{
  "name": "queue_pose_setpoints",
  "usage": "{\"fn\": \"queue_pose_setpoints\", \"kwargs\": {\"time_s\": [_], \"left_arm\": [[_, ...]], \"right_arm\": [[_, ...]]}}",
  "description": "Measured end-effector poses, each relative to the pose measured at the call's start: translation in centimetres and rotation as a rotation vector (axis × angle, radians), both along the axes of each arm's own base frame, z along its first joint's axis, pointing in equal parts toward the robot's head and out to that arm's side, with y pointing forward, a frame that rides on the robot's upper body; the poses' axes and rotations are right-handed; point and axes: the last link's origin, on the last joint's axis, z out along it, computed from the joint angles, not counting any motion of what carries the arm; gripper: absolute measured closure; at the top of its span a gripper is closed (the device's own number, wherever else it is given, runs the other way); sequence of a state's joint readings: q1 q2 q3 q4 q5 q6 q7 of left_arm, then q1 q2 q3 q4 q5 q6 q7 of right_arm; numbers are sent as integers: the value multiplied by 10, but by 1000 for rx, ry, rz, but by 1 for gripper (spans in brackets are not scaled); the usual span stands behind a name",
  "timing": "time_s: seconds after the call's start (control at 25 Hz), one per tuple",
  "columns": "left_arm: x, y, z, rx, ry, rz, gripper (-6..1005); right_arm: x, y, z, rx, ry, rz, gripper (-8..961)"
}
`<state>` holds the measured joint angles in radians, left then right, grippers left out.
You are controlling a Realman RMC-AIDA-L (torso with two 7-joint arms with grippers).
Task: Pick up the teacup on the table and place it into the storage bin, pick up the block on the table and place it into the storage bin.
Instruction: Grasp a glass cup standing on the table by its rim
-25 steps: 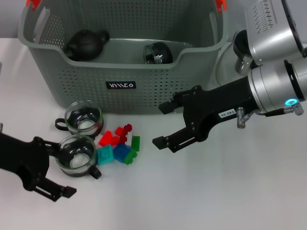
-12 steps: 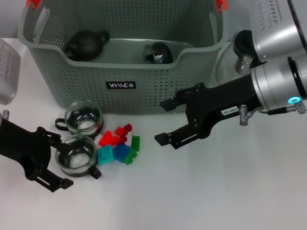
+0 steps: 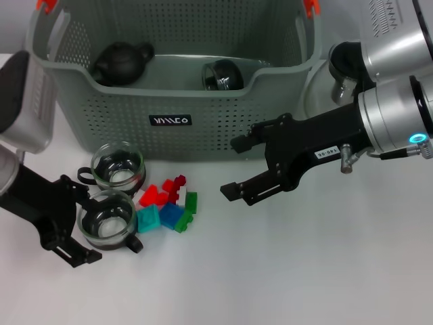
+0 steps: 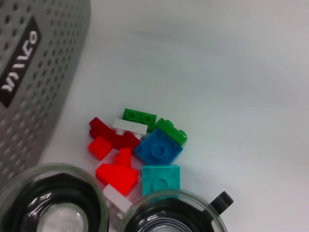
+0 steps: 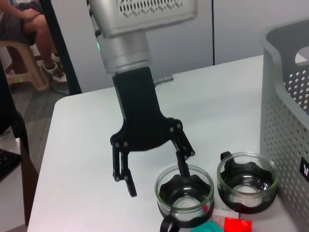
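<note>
- Straddling the rim of the nearer teacup [image 3: 105,220], your left gripper [image 3: 80,225] has its fingers apart: one finger [image 5: 184,159] dips inside the glass and the other [image 5: 121,170] hangs outside it, so the cup wall lies between them and nothing is clamped yet.
- That cup stands upright on the bench [image 3: 284,271], mouth up, and its black handle [image 3: 132,243] sticks out toward the near edge, away from the straddled part of the rim; a closing pinch looks set to catch the wall, not the handle.
- The left arm is clearly the nearer one to both cups.
- Just beyond the first sits a second teacup [image 3: 119,166], also upright, close beside it; its handle [image 3: 85,176] points toward the robot's left.
- The pile of blocks [image 3: 167,204] lies just to the right of the two cups, touching or nearly touching the nearer one; the pieces are jumbled, with no shared long axis.
- Your right gripper [image 3: 243,168] hovers to the right of the blocks with fingers spread and empty, pointing toward the pile, so it is the nearer arm for a block.
- Farthest back, the storage bin [image 3: 169,128] stands directly behind the cups and already holds a dark teapot [image 3: 120,61] and another cup [image 3: 223,74].
</note>
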<state>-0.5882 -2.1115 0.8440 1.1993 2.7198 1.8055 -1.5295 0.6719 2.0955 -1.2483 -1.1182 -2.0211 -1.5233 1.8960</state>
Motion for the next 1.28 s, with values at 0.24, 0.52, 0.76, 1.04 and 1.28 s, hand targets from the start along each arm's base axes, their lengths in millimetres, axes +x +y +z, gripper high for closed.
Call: {"fn": "queue_pose_setpoints", "kwargs": {"time_s": [0.24,0.52,0.76,1.04,1.28], "left_arm": [[4,0,-9,-28,8,-23,84],[10,0,-22,-49,31,-17,84],[14,-2,-31,-67,41,2,84],[11,-1,-32,-55,60,17,130],[8,2,-34,-48,97,29,185]], "right_arm": [[-1,0,0,-1,7,-5,14],[-1,0,0,0,10,-5,14],[-1,0,0,1,11,0,14],[-1,1,0,5,12,-1,14],[0,1,0,10,12,-1,15]]}}
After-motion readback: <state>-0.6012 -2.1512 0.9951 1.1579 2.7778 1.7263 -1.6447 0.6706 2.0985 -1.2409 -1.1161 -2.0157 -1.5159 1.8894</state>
